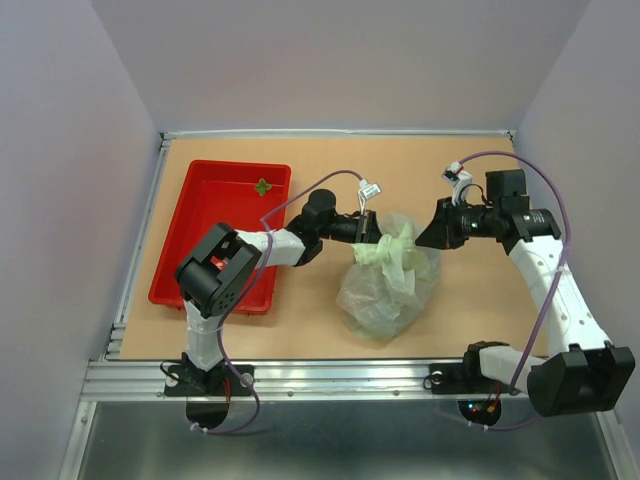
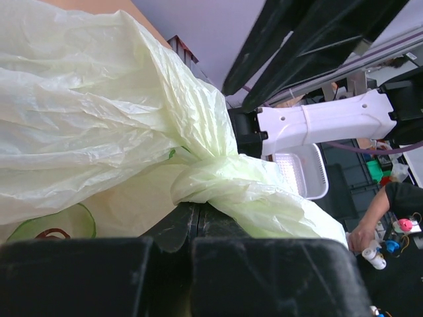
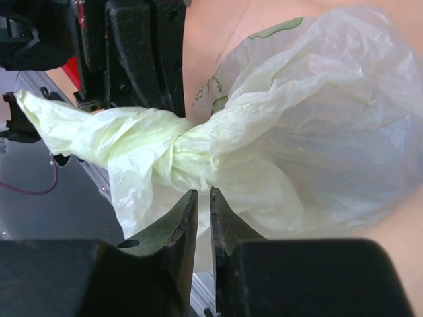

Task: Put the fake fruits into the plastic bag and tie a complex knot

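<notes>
The pale-green plastic bag lies in the middle of the table, with its handle strips twisted into a knot on top. The knot also shows in the left wrist view and the right wrist view. My left gripper is shut, its tips touching the knot, with the bag's plastic between the jaws. My right gripper is shut and empty, just right of the bag, with its tips short of the knot. The fruits are hidden; I cannot make them out through the bag.
A red tray stands at the left beside the left arm, with one small green leafy piece at its far end. A metal rail runs along the near edge. Walls close in the table on three sides.
</notes>
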Robot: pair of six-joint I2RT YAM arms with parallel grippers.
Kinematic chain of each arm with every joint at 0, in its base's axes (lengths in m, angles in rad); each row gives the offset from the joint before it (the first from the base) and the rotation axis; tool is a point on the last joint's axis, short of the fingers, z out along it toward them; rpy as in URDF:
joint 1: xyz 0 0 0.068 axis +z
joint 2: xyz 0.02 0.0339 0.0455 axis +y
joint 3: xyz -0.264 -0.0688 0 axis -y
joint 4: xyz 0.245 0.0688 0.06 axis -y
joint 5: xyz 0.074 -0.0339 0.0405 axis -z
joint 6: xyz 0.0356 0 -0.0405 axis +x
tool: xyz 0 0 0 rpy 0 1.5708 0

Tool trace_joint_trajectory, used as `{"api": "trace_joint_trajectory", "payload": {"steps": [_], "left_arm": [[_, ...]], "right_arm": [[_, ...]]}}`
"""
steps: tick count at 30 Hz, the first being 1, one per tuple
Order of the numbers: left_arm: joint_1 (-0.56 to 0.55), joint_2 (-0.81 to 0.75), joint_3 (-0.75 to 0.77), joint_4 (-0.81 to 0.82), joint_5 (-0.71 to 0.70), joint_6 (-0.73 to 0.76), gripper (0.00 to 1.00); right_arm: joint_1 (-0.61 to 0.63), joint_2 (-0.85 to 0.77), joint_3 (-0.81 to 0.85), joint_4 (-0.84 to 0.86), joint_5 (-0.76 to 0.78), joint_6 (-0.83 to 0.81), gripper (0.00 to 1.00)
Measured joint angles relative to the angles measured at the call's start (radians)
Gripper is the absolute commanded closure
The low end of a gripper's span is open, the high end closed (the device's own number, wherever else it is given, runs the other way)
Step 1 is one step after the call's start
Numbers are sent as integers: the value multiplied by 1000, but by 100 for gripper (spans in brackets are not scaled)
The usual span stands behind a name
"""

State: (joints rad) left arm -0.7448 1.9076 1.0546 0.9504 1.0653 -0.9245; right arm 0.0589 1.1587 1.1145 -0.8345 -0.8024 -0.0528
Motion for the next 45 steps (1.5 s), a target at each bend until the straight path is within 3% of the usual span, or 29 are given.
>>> {"api": "trace_joint_trajectory", "payload": {"steps": [7,17,19,27,32,36,45], "left_arm": [[0,0,0,2,0,-1,100],[0,0,0,3,0,-1,100],[0,0,0,3,0,-1,100],[0,0,0,3,0,-2,100],[0,0,0,3,0,-2,100],[0,0,0,3,4,-9,100],[-2,0,2,5,13,-21,100]], "right_arm": [[0,-48,14,-79,-18,-26,91],[3,85,-4,-81,-87,-45,95],[10,100,-4,-81,-87,-45,92],[27,139,-11,-66,-69,-42,62],[27,138,-32,3,-72,25,51],[27,138,-35,71,-85,84,47],[45,141,-61,205,-126,185,51]]}}
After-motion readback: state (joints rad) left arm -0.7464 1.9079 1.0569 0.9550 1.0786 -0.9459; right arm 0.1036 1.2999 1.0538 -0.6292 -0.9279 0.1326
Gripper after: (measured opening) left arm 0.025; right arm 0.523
